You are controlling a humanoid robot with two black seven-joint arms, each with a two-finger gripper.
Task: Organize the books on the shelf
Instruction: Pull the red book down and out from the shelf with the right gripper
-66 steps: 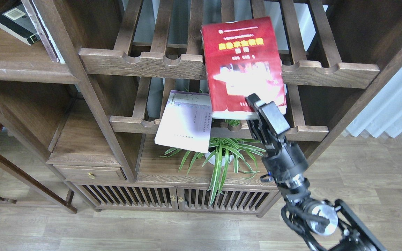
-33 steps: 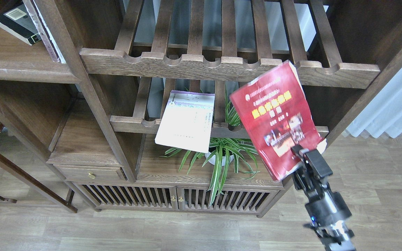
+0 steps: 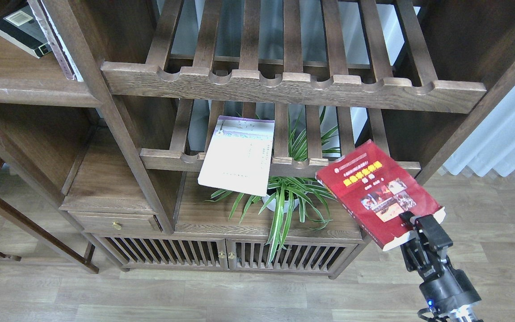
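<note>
Right end effector [image 3: 411, 223]: your right arm enters at the lower right; its fingers are clamped on the near corner of the red book, one finger [image 3: 432, 229] lying over the cover.
Left end effector: not in view.
Red book [image 3: 378, 197]: held in the air, tilted, cover up, yellow title and small photos visible. Its far corner overlaps the right end of the lower slatted rack; whether it touches the rack you cannot tell.
White-lavender book [image 3: 238, 156]: lies on the lower slatted rack [image 3: 172, 157], its near edge hanging out past the scalloped front rail, well apart from the red book.
Black-bordered book [image 3: 18, 27]: lies flat at the upper left on the plank shelf [image 3: 25, 89], pale green cover up, partly cut off by the picture edge.
Spine beside it: a thin pale book edge [image 3: 63, 49] leans against the upright post just right of the black-bordered book.
Upper slatted rack [image 3: 293, 87]: carries nothing you can see.
Plant [image 3: 289, 197]: green striped leaves in a white pot, standing on the board below the lower rack, between the two nearer books.
Cabinet base: slatted doors [image 3: 221, 257] and a small drawer [image 3: 114, 221] with brass knobs, on a wood floor [image 3: 195, 295].
</note>
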